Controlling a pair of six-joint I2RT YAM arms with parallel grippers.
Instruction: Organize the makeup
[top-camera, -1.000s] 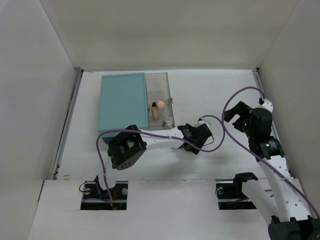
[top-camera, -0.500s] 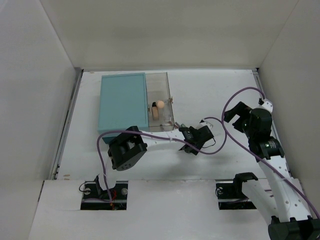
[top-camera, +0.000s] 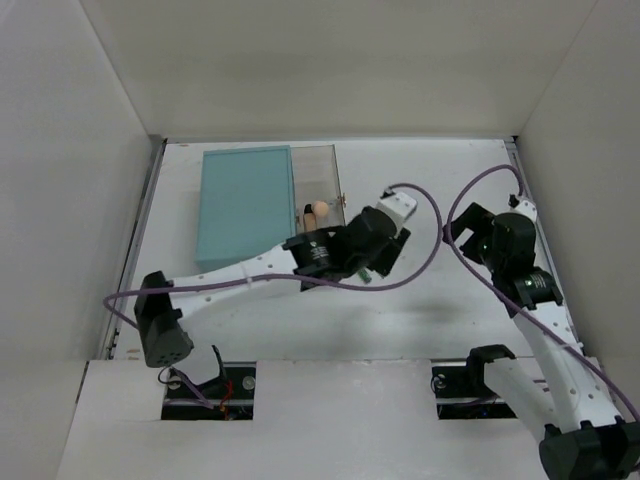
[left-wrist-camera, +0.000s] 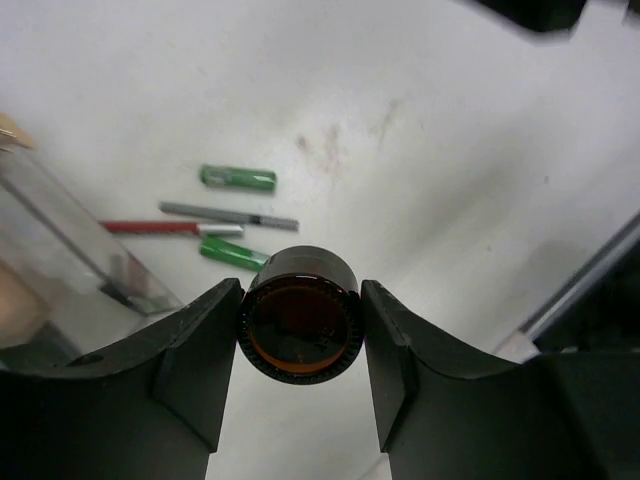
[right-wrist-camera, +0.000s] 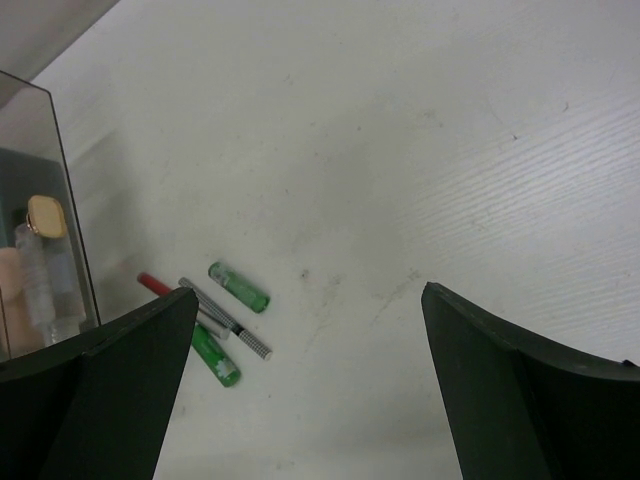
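Left tool (left-wrist-camera: 300, 300) is clamped on the round brown piece (left-wrist-camera: 300, 328), maybe a small jar. Right tool (right-wrist-camera: 308, 295) sits with jaws wide apart.

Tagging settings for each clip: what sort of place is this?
Probably a lab test cell: white table boxed in by plain panels, left arm and right arm bolted at its edge, green tubes and pencils as props.

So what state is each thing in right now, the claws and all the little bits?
Left gripper: closed on the round brown piece.
Right gripper: open, holding nothing.
Green tubes: both lying flat.
Grey pencil: lying flat between the tubes.
Red pencil: lying flat beside it.
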